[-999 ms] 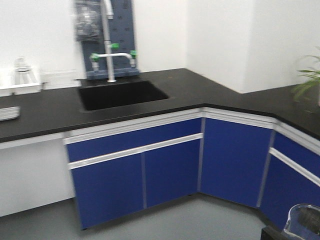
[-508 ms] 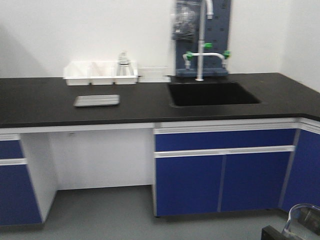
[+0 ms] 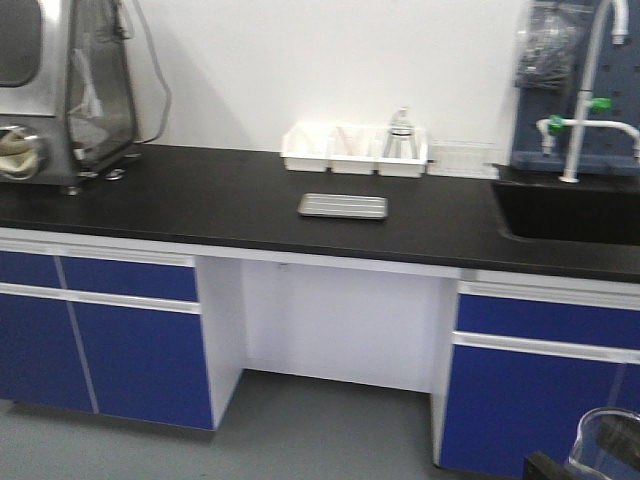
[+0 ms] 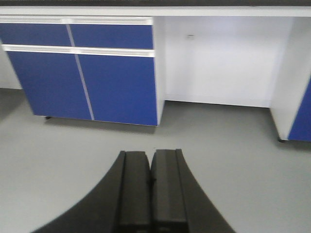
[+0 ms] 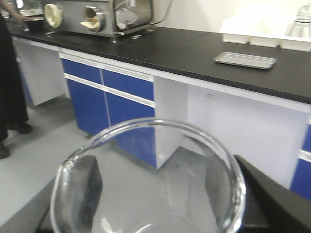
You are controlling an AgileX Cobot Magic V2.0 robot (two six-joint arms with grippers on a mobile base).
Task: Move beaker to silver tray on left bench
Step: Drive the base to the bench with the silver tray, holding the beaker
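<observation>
The right gripper (image 5: 167, 194) grips the beaker (image 5: 146, 125) down low, in front of the left bench (image 3: 200, 200). The silver tray (image 3: 342, 206) lies on its black top, well apart from the beaker. Left gripper (image 4: 150, 182) – pressed together, empty

My way onto the table (image 3: 200, 203) lies open around the silver tray (image 3: 343, 206); white bins (image 3: 340, 150) stand just behind it, a steel chamber (image 3: 62, 95) well to its left.

beaker (image 5: 146, 179): clear glass, upright | silver tray (image 3: 343, 206): flat on left bench (image 3: 200, 205)
</observation>
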